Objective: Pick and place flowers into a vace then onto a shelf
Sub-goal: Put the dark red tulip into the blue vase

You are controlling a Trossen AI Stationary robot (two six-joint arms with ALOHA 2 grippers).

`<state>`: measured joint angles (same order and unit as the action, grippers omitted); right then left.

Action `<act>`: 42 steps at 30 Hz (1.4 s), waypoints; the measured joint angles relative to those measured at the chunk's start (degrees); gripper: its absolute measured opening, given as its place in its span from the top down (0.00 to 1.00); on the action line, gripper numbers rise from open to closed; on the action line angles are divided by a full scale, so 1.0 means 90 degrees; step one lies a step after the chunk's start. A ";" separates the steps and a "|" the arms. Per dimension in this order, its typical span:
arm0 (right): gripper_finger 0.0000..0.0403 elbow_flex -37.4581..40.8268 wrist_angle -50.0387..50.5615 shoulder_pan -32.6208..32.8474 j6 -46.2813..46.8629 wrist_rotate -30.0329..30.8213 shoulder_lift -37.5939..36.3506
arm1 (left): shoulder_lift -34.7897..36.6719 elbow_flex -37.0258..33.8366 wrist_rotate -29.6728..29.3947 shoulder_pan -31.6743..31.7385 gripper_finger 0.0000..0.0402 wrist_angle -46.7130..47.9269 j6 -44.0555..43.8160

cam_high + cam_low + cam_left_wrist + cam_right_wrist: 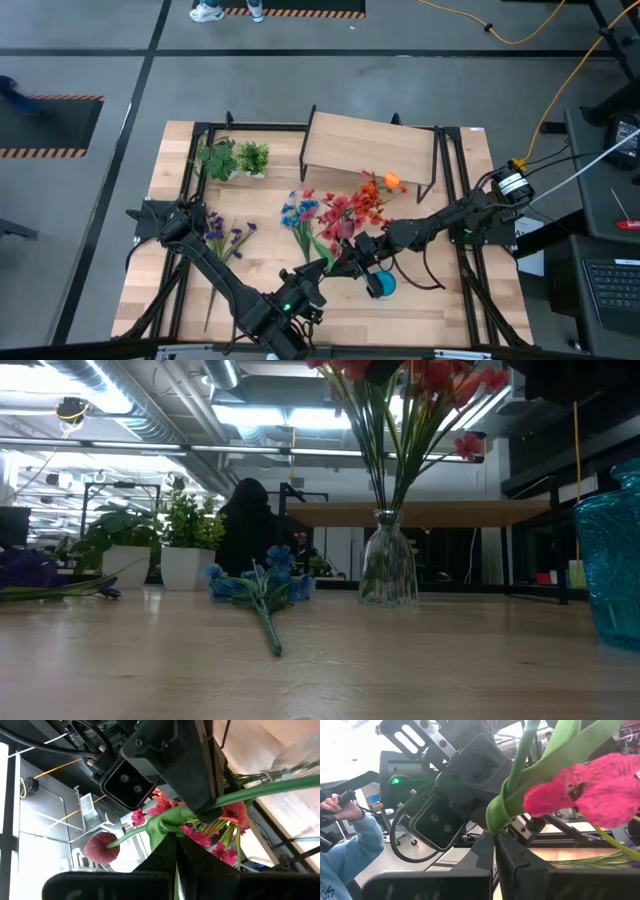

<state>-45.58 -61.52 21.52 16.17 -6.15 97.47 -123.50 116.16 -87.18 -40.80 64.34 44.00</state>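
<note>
High view, left to right: two small potted plants [234, 159] stand at the far left of the table [160, 270]. Purple flowers [228, 238] lie flat near the left edge. Blue flowers [299, 213] lie flat near the centre. Red flowers [358, 207] with one orange blossom [391, 181] stand bunched just right of centre. The shelf [368, 146], a light-wood board on thin black legs, stands at the far centre-right. A teal vase [385, 284] sits at the near centre-right.

Arm pose: the left arm reaches from the left across the near side; the left gripper [322, 268] is near centre. The right arm reaches in from the right edge; the right gripper [352, 250] is beside the left one. Both meet at one green stem, a pink tulip [345, 230].

Left wrist view: the left gripper [175, 842] is clenched on the tulip [101, 847] stem; the right gripper's body sits just above.

Right wrist view: the right gripper [494, 839] is clenched on the same tulip [590, 790] stem at its leaf base. A person's sleeve [342, 850] shows beyond the table, unseen in the high view.

Low view: the red flowers [400, 400] stand in a clear glass vase [388, 568], a detail the high view hides. Blue flowers [262, 582] lie left of it; the teal vase [612, 555] is at the right edge. Neither gripper appears.
</note>
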 joint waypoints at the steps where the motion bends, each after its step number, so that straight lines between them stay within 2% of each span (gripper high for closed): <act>1: 0.99 0.0000 0.0000 0.0002 -0.0004 -0.0002 0.0000 | 0.0000 0.0000 0.0000 -0.0018 1.00 0.0000 -0.0070; 6: 1.00 0.0000 0.0043 0.0003 -0.0014 -0.0172 0.0000 | 0.0000 0.0000 0.0029 -0.0144 0.99 0.0000 -0.0710; 11: 1.00 0.0000 0.0195 0.0005 -0.0046 -0.0187 0.0000 | 0.0000 0.0000 0.0278 -0.0335 0.93 0.0002 -0.1590; 17: 1.00 0.0000 0.0287 0.0000 -0.0218 -0.0169 0.0000 | 0.0015 0.0083 0.1151 -0.0503 0.85 0.0017 -0.3482; 24: 1.00 0.0000 0.0337 -0.0002 -0.0429 -0.0163 -0.0002 | 0.0027 0.0126 0.1427 -0.0607 0.81 0.0401 -0.5165; 29: 1.00 -0.0009 0.0564 0.0001 -0.0800 -0.0060 -0.0007 | 0.0027 0.0126 0.2090 -0.0603 0.84 0.2133 -0.7699; 32: 1.00 -0.0263 0.1349 0.0072 -0.1071 0.0245 -0.0005 | 0.0027 0.0064 0.2182 -0.0590 0.88 0.2883 -0.8955; 35: 1.00 -0.0688 0.2222 0.0219 -0.1569 0.0516 -0.0005 | 0.0060 -0.0086 0.2190 -0.0587 0.93 0.2849 -0.9142; 39: 1.00 -0.1113 0.2788 0.0378 -0.1991 0.0539 -0.0005 | 0.0156 -0.0294 0.2497 -0.0562 0.99 0.2847 -0.9618; 42: 1.00 -0.1378 0.3341 0.0418 -0.2088 0.0560 -0.0005 | 0.0203 -0.0646 0.2795 -0.0538 0.99 0.2712 -1.0078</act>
<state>-57.98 -31.45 25.28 -2.62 -1.11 97.43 -121.67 110.34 -62.02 -45.64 88.74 -46.71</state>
